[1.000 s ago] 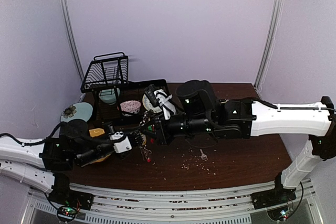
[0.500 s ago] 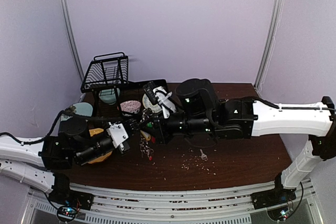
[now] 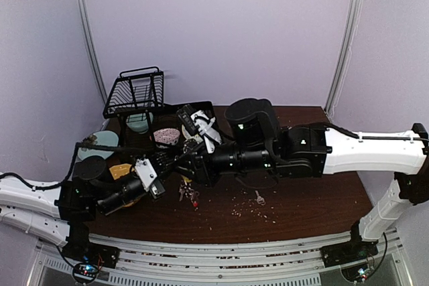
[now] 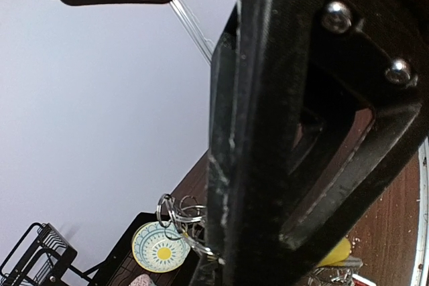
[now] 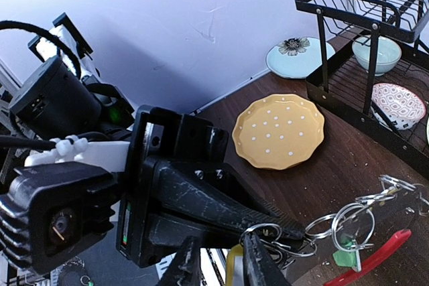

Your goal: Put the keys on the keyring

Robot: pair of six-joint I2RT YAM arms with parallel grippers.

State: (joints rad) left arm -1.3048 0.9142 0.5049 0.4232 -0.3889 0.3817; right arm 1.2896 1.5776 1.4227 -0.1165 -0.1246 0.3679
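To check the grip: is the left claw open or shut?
Shut: the left claw shows no gap at its tip, pinching a ring of the keyring.

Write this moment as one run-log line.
left gripper shut on keyring | right gripper close by, grip unclear | one key on table

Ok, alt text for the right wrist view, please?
The left pincer, shut, holds the keyring by its silver rings; a green tag and red clip trail to the right. Behind, a yellow dotted plate lies on the brown table beside a black dish rack.
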